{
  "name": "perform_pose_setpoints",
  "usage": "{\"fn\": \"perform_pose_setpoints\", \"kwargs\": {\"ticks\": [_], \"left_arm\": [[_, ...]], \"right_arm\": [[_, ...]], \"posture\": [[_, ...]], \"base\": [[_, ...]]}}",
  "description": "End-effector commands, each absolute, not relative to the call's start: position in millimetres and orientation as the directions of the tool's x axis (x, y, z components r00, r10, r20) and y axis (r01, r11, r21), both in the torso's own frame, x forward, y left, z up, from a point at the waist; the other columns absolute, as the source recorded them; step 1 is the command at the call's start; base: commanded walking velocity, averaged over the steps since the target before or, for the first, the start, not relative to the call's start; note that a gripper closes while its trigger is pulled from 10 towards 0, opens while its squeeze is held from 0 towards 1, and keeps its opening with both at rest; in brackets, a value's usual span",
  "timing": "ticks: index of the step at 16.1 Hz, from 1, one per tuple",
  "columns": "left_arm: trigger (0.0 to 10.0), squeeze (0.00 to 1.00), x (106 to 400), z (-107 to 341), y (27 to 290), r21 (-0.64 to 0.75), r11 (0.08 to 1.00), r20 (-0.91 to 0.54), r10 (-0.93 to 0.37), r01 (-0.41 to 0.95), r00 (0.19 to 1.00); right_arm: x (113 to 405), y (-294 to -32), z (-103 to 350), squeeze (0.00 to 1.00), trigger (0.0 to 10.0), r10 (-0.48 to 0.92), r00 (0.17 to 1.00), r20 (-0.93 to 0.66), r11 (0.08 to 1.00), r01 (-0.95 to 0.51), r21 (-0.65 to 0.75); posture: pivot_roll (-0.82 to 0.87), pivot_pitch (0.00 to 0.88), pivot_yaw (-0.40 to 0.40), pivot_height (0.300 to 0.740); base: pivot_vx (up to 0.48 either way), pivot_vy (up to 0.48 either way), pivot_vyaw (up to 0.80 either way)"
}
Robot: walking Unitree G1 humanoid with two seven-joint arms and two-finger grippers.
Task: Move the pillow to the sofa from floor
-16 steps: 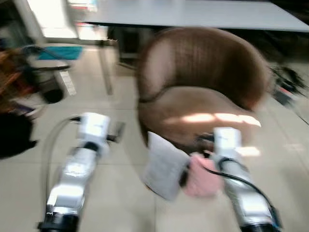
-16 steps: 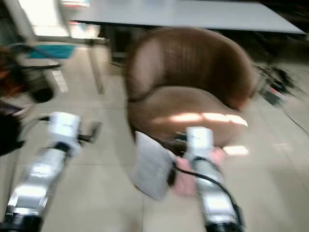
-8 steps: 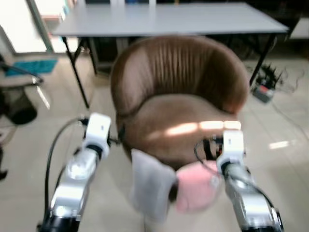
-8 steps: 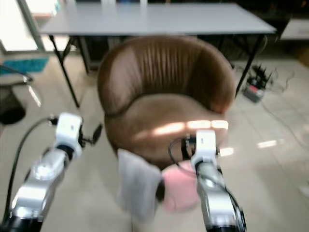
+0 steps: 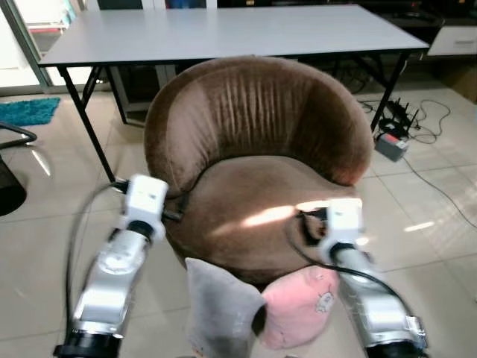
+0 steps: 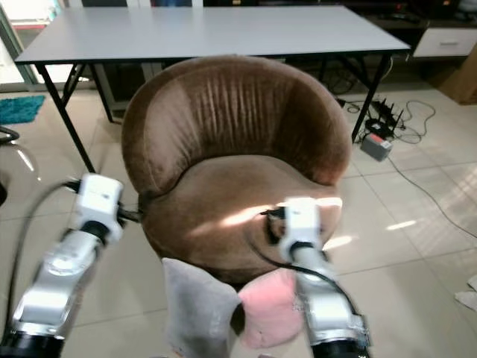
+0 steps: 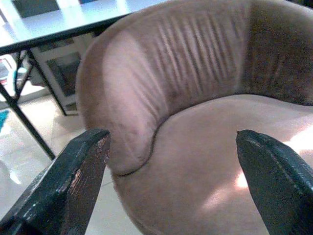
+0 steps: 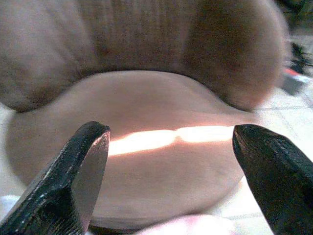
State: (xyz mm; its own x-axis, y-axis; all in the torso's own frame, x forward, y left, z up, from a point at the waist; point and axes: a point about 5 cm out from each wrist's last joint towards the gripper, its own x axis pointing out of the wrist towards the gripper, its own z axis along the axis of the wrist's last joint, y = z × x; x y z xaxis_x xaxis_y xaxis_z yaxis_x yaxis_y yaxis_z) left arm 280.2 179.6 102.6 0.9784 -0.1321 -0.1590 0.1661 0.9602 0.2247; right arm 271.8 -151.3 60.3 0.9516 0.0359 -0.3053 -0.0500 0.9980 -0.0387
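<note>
Two silver arms reach forward in the left eye view toward a round brown sofa (image 5: pixel 257 171), a tub-shaped seat with a high curved back and a streak of sunlight across its cushion. On the tiled floor (image 5: pixel 440 224), touching the front base of this seat, a grey pillow (image 5: pixel 221 309) stands on its edge, and a pink pillow (image 5: pixel 298 309) leans just beside it on the robot's right. Behind the seat stands a grey table (image 5: pixel 223 30) with black legs, and black cables with a power strip (image 5: pixel 391 145) lie on the tiles to the right. The right eye view gives the same scene, with a blue rug (image 6: pixel 19 108) at the far left. In the left wrist view, the left gripper (image 7: pixel 176 183) has its two black fingers (image 7: pixel 73 181) spread wide apart with nothing between them, and it faces the left side of the backrest and the cushion. In the right wrist view, the right gripper (image 8: pixel 178 178) also has its fingers (image 8: pixel 73 186) wide apart and holds nothing; it looks over the sunlit cushion, and a bit of pink shows at the edge close to the camera.
</note>
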Motion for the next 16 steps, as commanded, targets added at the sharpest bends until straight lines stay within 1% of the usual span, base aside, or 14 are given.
{"fn": "perform_pose_setpoints", "kwargs": {"ticks": [1,5,6,7,10,11,13,16], "left_arm": [[10.0,0.00,278.1,104.0,189.5,0.255,0.959,-0.150,-0.088,0.124,0.985],[10.0,0.00,273.3,96.7,189.2,0.250,0.956,-0.189,-0.107,0.153,0.976],[10.0,0.00,268.9,89.8,187.2,0.245,0.952,-0.230,-0.126,0.183,0.965],[10.0,0.00,266.4,86.4,186.3,0.246,0.951,-0.242,-0.126,0.186,0.962],[10.0,0.00,266.7,87.5,187.5,0.287,0.941,-0.211,-0.121,0.180,0.970],[10.0,0.00,269.4,90.1,191.5,0.293,0.946,-0.184,-0.084,0.136,0.979],[10.0,0.00,270.9,94.1,193.9,0.297,0.948,-0.163,-0.067,0.114,0.984],[10.0,0.00,270.7,98.0,191.9,0.276,0.950,-0.147,-0.108,0.146,0.983]], "right_arm": [[270.9,-143.8,59.5,0.00,10.0,0.056,0.948,-0.313,0.997,-0.067,-0.024],[269.5,-143.3,58.0,0.00,10.0,0.061,0.947,-0.314,0.997,-0.071,-0.020],[268.7,-143.4,57.2,0.00,10.0,0.063,0.946,-0.317,0.997,-0.072,-0.018],[267.9,-143.4,56.3,0.00,10.0,0.064,0.945,-0.320,0.997,-0.073,-0.018],[267.5,-143.1,54.6,0.00,10.0,0.067,0.943,-0.326,0.997,-0.078,-0.019],[267.1,-142.3,54.0,0.00,10.0,0.073,0.942,-0.328,0.996,-0.085,-0.021],[266.5,-140.9,53.0,0.00,10.0,0.082,0.938,-0.336,0.995,-0.097,-0.026],[265.5,-139.3,51.0,0.00,10.0,0.097,0.933,-0.346,0.993,-0.115,-0.032]], "posture": [[0.07,0.000,-0.012,0.720],[0.07,0.000,-0.011,0.685],[0.07,0.000,-0.011,0.670],[0.07,0.000,-0.011,0.655],[0.07,0.000,-0.012,0.635],[0.07,0.000,-0.011,0.620],[0.07,0.000,-0.009,0.615],[0.07,0.000,-0.009,0.615]], "base": [[0.000,0.000,0.00],[0.000,0.000,0.00],[0.000,0.000,0.00],[0.000,0.000,0.00],[0.000,0.000,0.00],[0.000,0.000,0.00],[0.000,0.000,0.00],[0.000,0.000,0.00]]}}
